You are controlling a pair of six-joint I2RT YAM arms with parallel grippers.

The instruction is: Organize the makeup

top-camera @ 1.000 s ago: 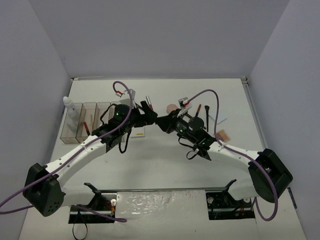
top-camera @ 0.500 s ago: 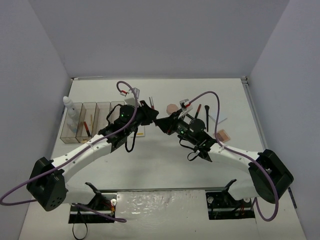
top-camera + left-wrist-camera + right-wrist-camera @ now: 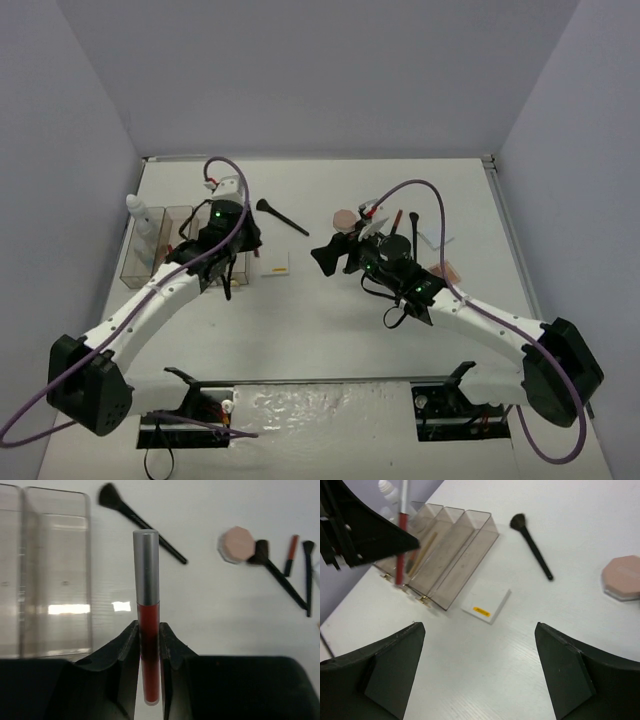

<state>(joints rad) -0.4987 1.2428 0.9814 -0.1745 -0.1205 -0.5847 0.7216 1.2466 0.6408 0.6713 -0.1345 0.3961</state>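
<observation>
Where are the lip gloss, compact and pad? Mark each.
Lip gloss (image 3: 146,587), left wrist view, silver cap.
Compact (image 3: 237,544), left wrist view, lid centre.
Pad (image 3: 486,600), right wrist view, top face.

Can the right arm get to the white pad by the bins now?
Probably yes: the right gripper is open and empty, the white pad lies on bare table just ahead, and the left gripper is off by the bins.

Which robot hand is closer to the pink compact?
Right. The right gripper, open, is just nearside of the pink compact; the left gripper holds a red tube farther left, by the bins.
</observation>
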